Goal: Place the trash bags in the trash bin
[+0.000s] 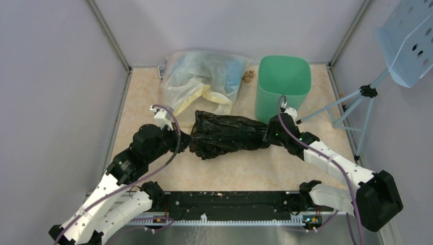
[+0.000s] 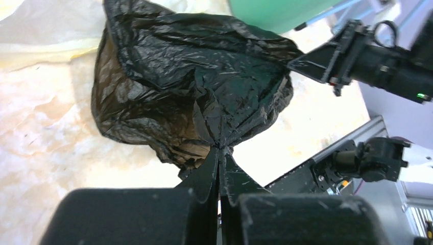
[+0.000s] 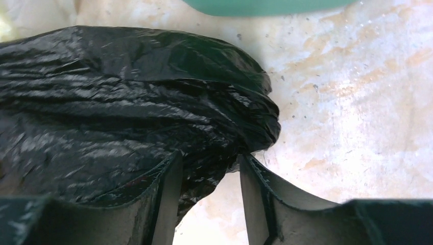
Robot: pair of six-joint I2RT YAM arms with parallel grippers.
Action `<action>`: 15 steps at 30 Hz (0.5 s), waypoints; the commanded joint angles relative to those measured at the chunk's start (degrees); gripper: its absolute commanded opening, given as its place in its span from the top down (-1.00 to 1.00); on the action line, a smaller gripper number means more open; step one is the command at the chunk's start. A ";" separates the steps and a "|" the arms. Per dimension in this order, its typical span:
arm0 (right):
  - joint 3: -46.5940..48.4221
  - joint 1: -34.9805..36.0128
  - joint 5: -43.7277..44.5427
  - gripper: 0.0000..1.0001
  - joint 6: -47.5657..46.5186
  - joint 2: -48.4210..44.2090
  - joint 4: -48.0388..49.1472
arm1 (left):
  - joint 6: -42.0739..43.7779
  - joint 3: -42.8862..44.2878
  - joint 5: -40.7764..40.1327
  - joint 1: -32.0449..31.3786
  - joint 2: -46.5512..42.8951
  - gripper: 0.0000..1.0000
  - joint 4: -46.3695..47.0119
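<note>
at table centre: the bag (image 1: pixel 227 133), black and crinkled, is stretched out above the table (image 1: pixel 245 171), running from 9 to 3 o'clock in the top view.
bin: the bin (image 1: pixel 282 87) stands upright at 1 o'clock from the bag, near its 3 o'clock end but apart from it. its mouth is open and no black plastic shows inside.
left gripper: the left gripper (image 2: pixel 219 151) sits at the bag's 9 o'clock end. its fingers are pressed together on a pinch of plastic, and creases fan out from the tips in the wrist view.
right gripper: the right gripper (image 3: pixel 209 158) is at the bag's 3 o'clock end, between bag and bin. its jaws stand apart with a fold of the bag bulging between them, and the plastic there looks loose, not clamped.
clear bag: the clear bag (image 1: pixel 204 81) lies at 11 o'clock from the bag, toward the back wall. it is no part of this job.
done so far: by my reading, very little. one end of the bag is pinched and held well off the table, but none of it is in the bin.
to do: the right side likely needs a firm hold. then the bag must be lifted higher, carried toward 1 o'clock over the bin's mouth and let go inside.
risk: the film is thin and slippery, and held at one end it could drape over the rim instead of dropping in.
</note>
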 commanded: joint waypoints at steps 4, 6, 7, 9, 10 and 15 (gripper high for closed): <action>-5.98 -0.70 -10.16 0.00 -2.65 -11.44 4.37 | -3.60 0.07 -8.21 0.00 3.78 1.00 -4.05; -8.21 -0.77 -10.61 -0.02 -2.05 -14.64 4.57 | -4.45 -0.42 -9.56 0.02 4.95 1.00 -4.57; -9.08 -0.71 -10.43 -0.06 -1.77 -15.89 4.47 | -5.03 -0.57 -10.35 0.00 5.33 1.00 -4.92; -10.23 -0.70 -9.70 -0.14 -1.02 -17.33 3.97 | -5.71 -0.93 -11.33 0.01 5.75 1.00 -5.21; -10.54 -0.73 -9.40 -0.17 -0.53 -17.52 3.78 | -5.93 -1.10 -11.72 0.01 5.82 1.00 -5.26; -11.70 -0.78 -9.50 -0.20 3.90 -14.63 5.69 | -6.72 -1.57 -13.87 -0.02 5.54 1.00 -5.69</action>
